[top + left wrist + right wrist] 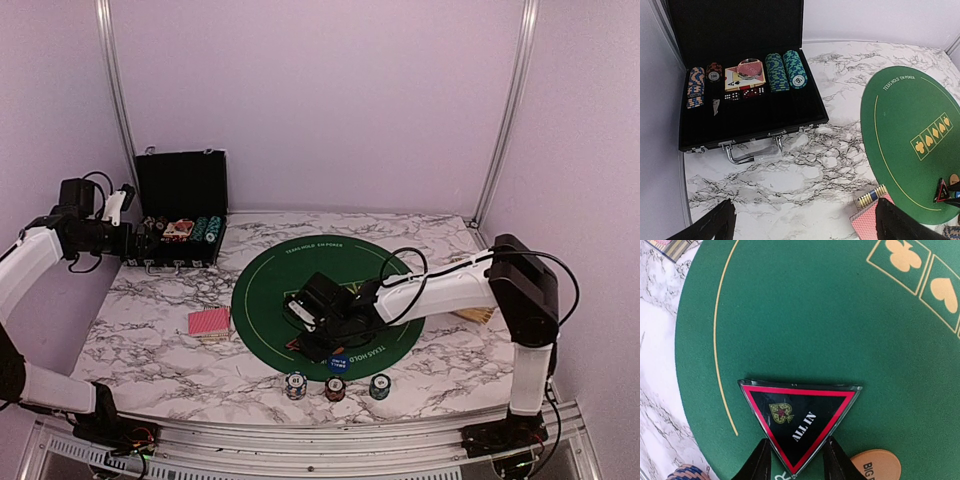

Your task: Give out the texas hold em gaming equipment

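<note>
A black triangle (800,420) with a red rim, marked ALL IN, lies on the green felt mat (790,315). My right gripper (796,450) is closing on its near corner, a finger beside each slanted edge. An orange button disc (875,465) lies just to the right. In the top view the right gripper (322,335) is low over the mat's front, with a blue button disc (338,363) beside it. Three chip stacks (335,388) stand in a row off the mat's front edge. Red-backed cards (209,322) lie left of the mat. My left gripper (805,225) hangs open above the marble.
The black hinged case (755,120) stands open at the back left, holding chip rows, cards and dice. A tan wooden object (472,314) lies behind the right arm at the mat's right edge. Metal frame posts rise at both back corners.
</note>
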Tool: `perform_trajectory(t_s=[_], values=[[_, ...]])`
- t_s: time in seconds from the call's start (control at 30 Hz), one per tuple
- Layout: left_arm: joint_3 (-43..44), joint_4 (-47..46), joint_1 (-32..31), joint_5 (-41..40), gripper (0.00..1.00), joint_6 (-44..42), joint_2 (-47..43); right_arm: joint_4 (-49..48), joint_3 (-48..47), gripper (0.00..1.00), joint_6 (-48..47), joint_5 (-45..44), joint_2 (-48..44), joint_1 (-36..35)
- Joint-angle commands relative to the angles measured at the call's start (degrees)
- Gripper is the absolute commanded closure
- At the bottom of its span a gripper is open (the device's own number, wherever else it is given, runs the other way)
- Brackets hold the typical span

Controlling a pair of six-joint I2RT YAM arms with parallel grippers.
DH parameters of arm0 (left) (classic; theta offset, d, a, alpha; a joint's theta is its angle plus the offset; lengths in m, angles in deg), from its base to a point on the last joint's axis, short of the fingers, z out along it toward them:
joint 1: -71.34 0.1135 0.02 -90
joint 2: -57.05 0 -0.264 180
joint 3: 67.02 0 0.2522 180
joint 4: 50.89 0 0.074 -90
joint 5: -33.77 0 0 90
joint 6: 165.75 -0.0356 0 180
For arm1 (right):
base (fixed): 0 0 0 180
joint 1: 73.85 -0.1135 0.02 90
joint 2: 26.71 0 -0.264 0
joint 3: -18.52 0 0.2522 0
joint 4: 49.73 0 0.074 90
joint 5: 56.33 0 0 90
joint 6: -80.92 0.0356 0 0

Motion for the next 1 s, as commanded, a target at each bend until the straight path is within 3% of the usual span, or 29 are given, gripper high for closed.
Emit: perform_trajectory(t_s=[0.0, 0.5, 0.83, 0.97], values=[[2.2, 1.29, 0.17, 1.18, 0.01, 0.42, -1.15, 0.89, -4.84, 0.66, -0.81, -1.78, 4.09, -0.29], [1.96, 1.68, 0.19, 2.1, 0.01, 0.25, -1.37, 0.8, -23.54, 0.68, 2.06, -6.31, 16.92, 1.5], [1.86, 2.51, 0.19, 2.83, 0.01, -0.41, -1.6, 2.42, -35.62, 0.67, 1.08, -3.2, 23.48, 2.63], [1.77, 2.73, 0.18, 2.98, 0.01, -0.82, -1.64, 3.59, -35.88, 0.56, 0.71, -3.37, 20.83, 3.54]])
